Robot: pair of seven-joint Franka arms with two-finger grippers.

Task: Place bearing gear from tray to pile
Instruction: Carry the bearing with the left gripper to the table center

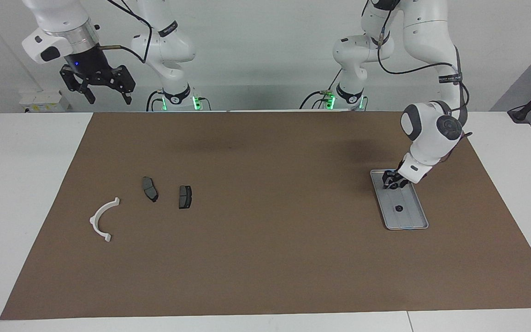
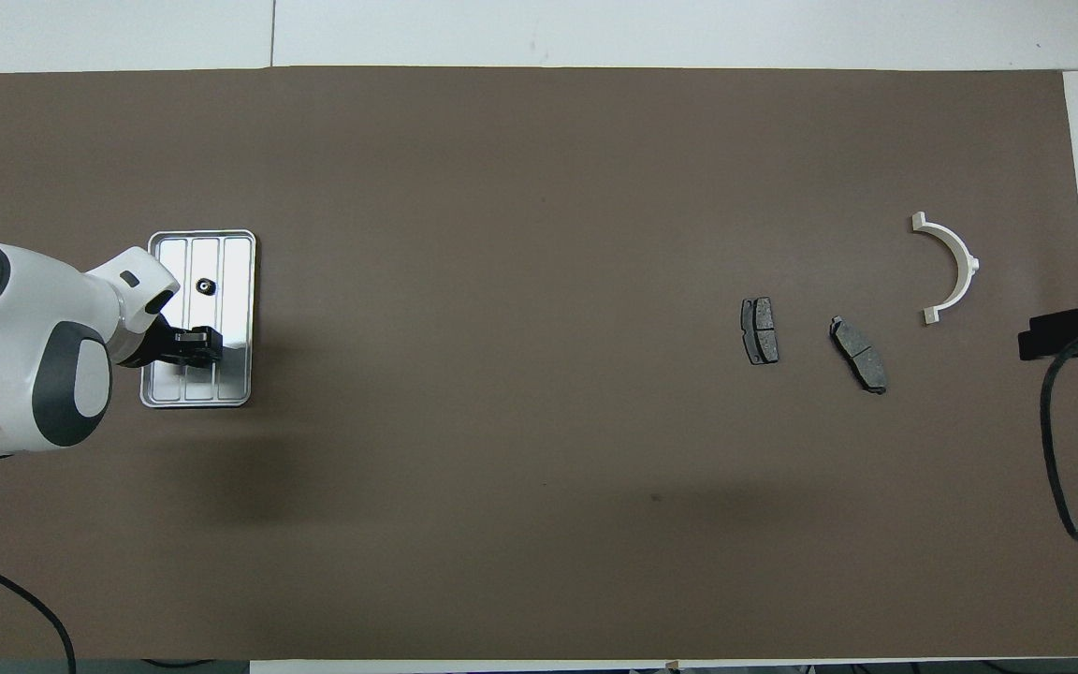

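Observation:
The silver-grey tray lies at the left arm's end of the table, also in the overhead view. A small black bearing gear sits in the half of the tray farther from the robots, seen from above too. My left gripper hangs low over the tray's nearer half, short of the gear. The pile lies at the right arm's end: two dark brake pads and a white semicircular bracket. My right gripper waits high up, open and empty.
A brown mat covers most of the white table. In the overhead view the brake pads and the bracket lie apart from one another. A black cable hangs from the right arm.

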